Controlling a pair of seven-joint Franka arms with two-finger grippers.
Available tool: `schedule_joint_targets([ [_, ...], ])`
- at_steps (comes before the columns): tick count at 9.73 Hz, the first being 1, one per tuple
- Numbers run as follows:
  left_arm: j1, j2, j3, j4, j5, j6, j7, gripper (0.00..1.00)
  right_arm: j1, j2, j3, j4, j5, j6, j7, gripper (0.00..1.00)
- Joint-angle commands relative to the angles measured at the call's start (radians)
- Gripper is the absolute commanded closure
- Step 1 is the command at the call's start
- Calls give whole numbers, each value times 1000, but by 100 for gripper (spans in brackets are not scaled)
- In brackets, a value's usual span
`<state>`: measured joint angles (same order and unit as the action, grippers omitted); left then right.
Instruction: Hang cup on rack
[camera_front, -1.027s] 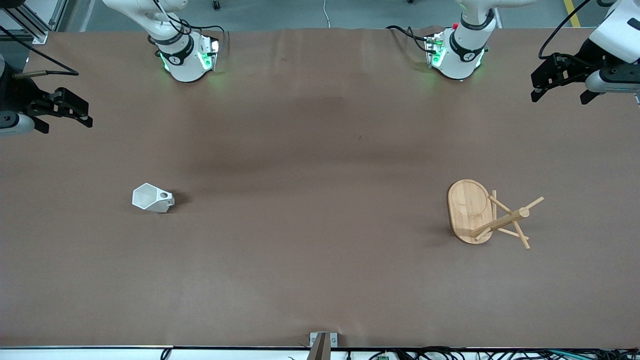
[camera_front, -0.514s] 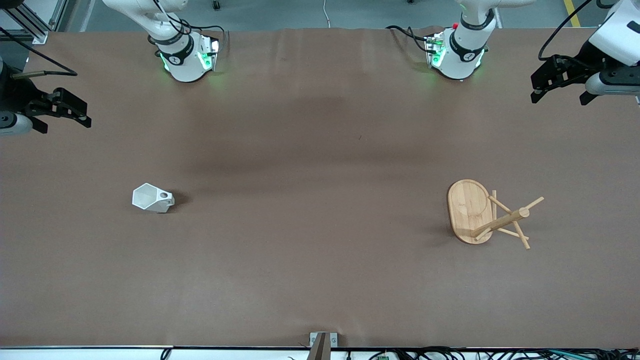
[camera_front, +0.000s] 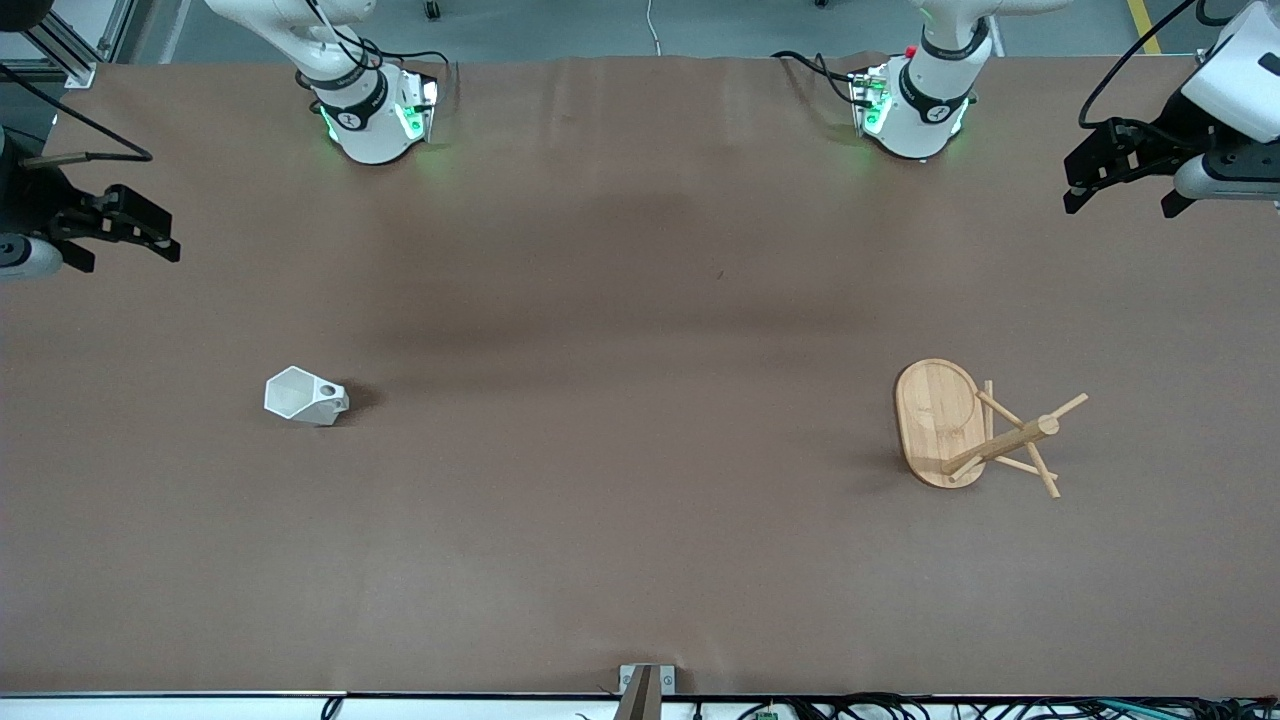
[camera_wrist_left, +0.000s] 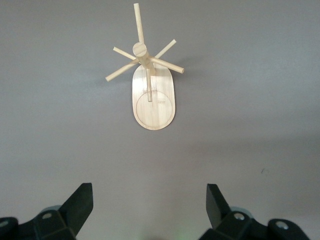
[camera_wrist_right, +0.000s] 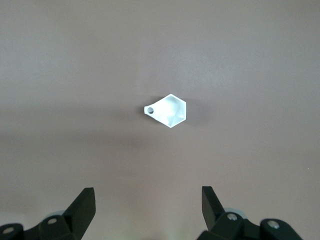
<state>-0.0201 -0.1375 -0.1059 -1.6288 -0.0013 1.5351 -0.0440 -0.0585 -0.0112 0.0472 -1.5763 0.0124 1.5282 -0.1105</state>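
Brown paper-covered table (camera_front: 640, 560), both arm bases along the edge farthest from the front camera. We see the cup (camera_front: 305, 396) standing on the table toward the right arm's end, white and faceted, handle with its round hole pointing toward the table's middle. Nothing touches it.

We see the rack (camera_front: 965, 425) well apart from the cup, toward the left arm's end, standing on its oval base, post and thin pegs up, all pegs bare.

Right gripper (camera_front: 120, 225) hangs in the air over the table edge at its own end, fingers (camera_wrist_right: 82, 207) spread wide, nothing between them; cup sits centred in its wrist view.

Left gripper (camera_front: 1120, 175) hangs over its end of the table, fingers (camera_wrist_left: 80, 202) likewise released and empty, rack in its wrist view.
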Motion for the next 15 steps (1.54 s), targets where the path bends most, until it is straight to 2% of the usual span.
schedule_joint_targets([
  [1,2,36,-6,0,-8,-18,12,0,-6,-7,-23,-80,4,76,-12,7],
  [4,-1,61,-6,1,-11,-18,12,0,23,2,-87,-239,4,278,-47,8],
  [6,-1,70,-8,1,-14,-18,13,0,17,72,-107,-306,6,390,-93,8],
  [11,-20,98,-18,4,-11,-15,9,0,-9,265,-119,-367,9,591,-162,11],
  [14,-20,111,-18,30,-11,-15,12,0,-17,350,-116,-381,11,682,-167,14],
  [15,-20,111,-18,32,-11,-15,12,0,-15,361,-116,-407,41,716,-167,14],
])
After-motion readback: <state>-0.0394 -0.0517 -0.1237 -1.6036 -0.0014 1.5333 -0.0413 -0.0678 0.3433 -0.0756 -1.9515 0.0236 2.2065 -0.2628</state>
